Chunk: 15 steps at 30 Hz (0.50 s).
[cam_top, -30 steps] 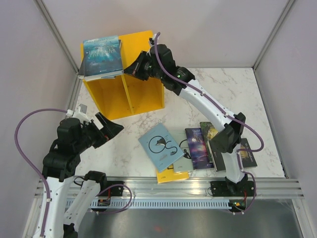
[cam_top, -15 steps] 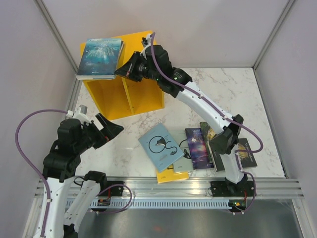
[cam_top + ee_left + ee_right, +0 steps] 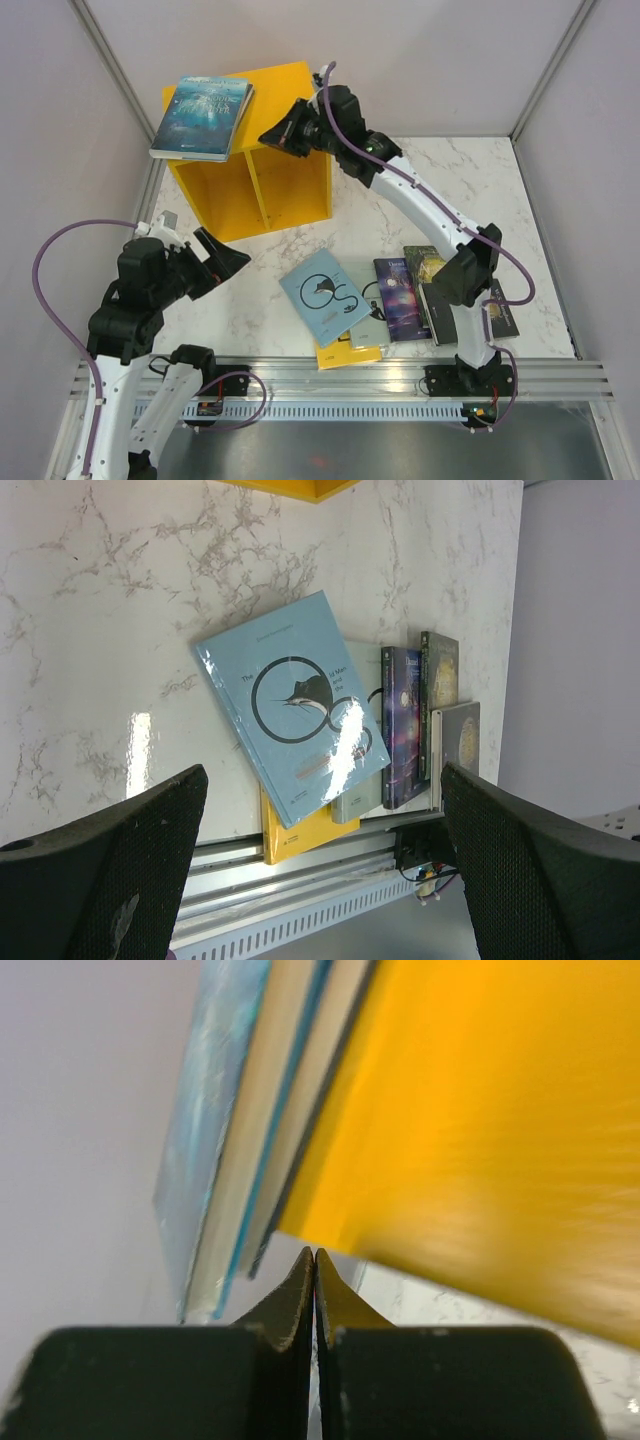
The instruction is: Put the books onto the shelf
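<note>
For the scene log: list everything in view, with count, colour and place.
shelf: one, yellow, two compartments, table's back left
stacked books: count unclear, blue-green cover uppermost, on the shelf's top
loose books: six, table's near edge: light blue book, yellow book under it, grey-green book, purple book, green-gold book, grey-gold book
table: one, white marble
rail: one, silver, near edge
left fingers: two, black, open, above the table's left
right fingers: two, black, shut, at the shelf's top edge beside the stack

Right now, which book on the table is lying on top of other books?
The light blue book with the black swirl. It lies tilted over the yellow book.
</note>
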Motion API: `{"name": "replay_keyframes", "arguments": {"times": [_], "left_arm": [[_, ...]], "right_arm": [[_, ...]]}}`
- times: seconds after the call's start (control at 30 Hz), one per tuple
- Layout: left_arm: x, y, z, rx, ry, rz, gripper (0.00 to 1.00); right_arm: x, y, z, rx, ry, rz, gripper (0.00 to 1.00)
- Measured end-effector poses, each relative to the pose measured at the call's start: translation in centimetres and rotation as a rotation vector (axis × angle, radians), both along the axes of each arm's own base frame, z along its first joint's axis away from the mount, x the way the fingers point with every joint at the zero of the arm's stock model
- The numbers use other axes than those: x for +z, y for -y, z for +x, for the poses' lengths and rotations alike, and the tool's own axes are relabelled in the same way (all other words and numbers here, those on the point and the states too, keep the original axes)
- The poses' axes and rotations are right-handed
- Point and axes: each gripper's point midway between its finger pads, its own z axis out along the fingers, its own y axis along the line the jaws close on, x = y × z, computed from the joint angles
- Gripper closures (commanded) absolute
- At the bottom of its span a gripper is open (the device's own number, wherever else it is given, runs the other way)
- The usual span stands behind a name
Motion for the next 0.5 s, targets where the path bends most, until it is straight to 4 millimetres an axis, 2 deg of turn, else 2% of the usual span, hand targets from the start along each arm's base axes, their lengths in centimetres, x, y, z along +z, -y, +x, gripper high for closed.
{"name": "replay_keyframes", "arguments": {"times": [0.1, 0.2, 0.23, 0.3, 0.4, 0.5], "left_arm": [[-0.1, 0.0, 0.1, 0.0, -0.005, 0.001, 0.0], [-0.1, 0.0, 0.1, 0.0, -0.006, 0.001, 0.0], [-0.1, 0.0, 0.1, 0.0, -0.006, 0.001, 0.06], [-0.4, 0.0, -0.1, -0.001, -0.018, 0.004, 0.06], [-1.0, -0.1, -0.5, -0.002, -0.046, 0.01, 0.06], [-1.4, -0.1, -0.7, -0.003, -0.063, 0.014, 0.06]], "right_arm": [[-0.7, 3.1, 3.2, -0.074, -0.013, -0.01, 1.0], [-0.3, 5.9, 5.9, -0.141, -0.007, -0.001, 1.0], [0.1, 6.4, 6.5, -0.156, -0.002, 0.007, 1.0], [1.4, 6.3, 7.0, -0.162, 0.022, 0.04, 1.0], [2.6, 4.9, 7.3, -0.146, 0.049, 0.091, 1.0], [2.3, 3.2, 8.0, -0.136, 0.053, 0.124, 1.0]]}}
